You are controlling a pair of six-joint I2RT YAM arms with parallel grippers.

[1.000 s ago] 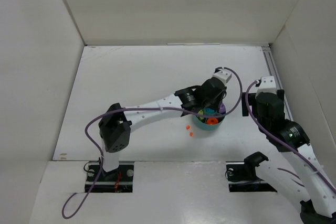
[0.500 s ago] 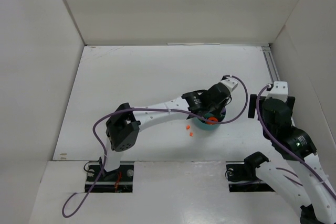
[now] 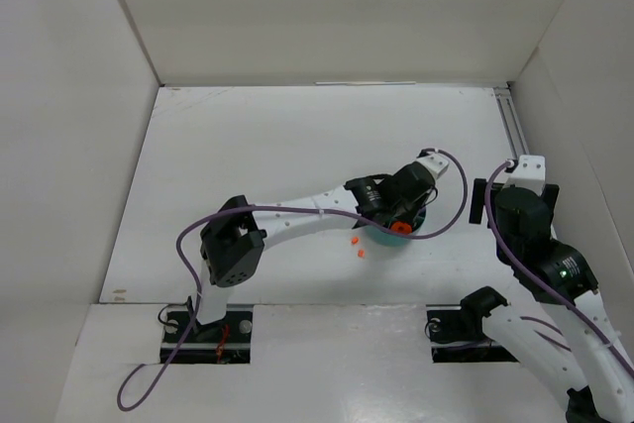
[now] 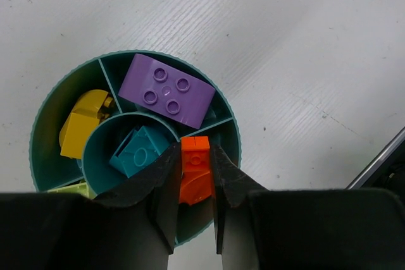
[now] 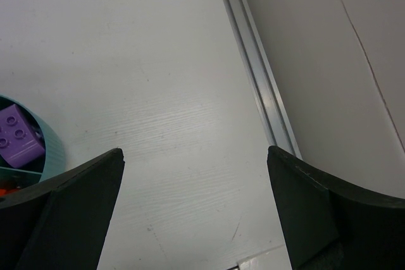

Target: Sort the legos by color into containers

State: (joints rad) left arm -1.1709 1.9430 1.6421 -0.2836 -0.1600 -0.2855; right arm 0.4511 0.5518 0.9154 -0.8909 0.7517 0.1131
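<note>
The round teal dish [image 4: 39,132] lies under my left gripper [image 4: 195,156], which is shut on an orange brick [image 4: 196,172] over the dish's right wedge. A purple brick [image 4: 167,90] fills the top wedge. A yellow brick [image 4: 81,123] lies in the left wedge, a teal brick [image 4: 139,150] in the centre cup, and a lime green bit [image 4: 74,189] shows at the lower left. In the top view the left gripper [image 3: 403,213] hides most of the dish [image 3: 377,236]. My right gripper [image 5: 196,175] is open and empty over bare table to the dish's right.
Two tiny orange bits [image 3: 354,242] [image 3: 362,254] lie on the table just left of the dish. A metal rail [image 5: 253,61] runs along the table's right edge beside the white wall. The dish's edge [image 5: 44,150] shows at the left of the right wrist view.
The left gripper has tipped and lowered over the dish. The right arm has drawn back to the right, away from the dish, and has barely moved in the last half second.
</note>
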